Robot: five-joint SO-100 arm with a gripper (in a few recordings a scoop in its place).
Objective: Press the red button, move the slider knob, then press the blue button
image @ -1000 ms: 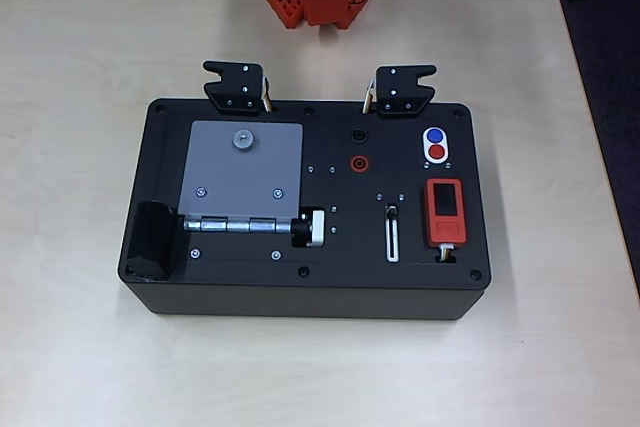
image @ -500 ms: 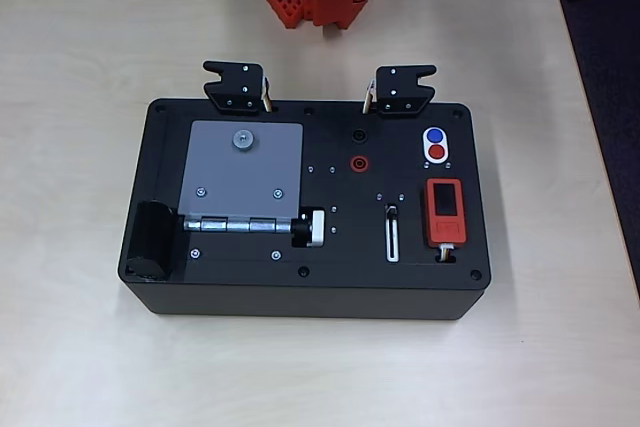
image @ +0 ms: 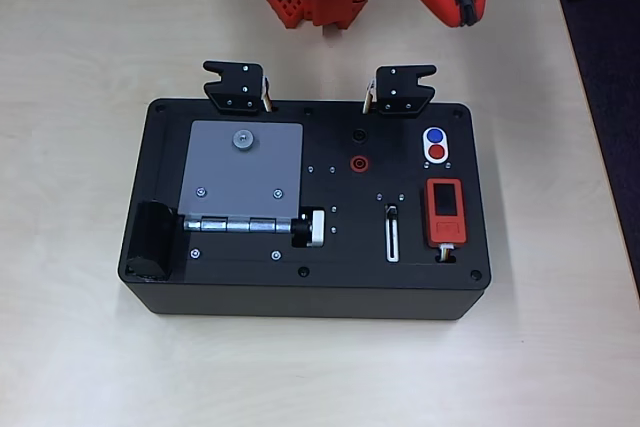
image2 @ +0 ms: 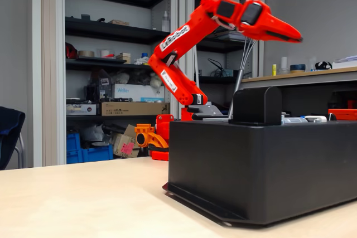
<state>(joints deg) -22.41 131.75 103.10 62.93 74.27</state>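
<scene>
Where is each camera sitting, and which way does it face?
Overhead view: above the table, looking straight down on the black box with the red button, blue button and slider knob; the arm's base and the gripper show at the top edge.
Fixed view: low at table height, looking sideways past the box toward shelves; the raised arm and gripper show, jaws together.
Shared: the box, table and arm.
</scene>
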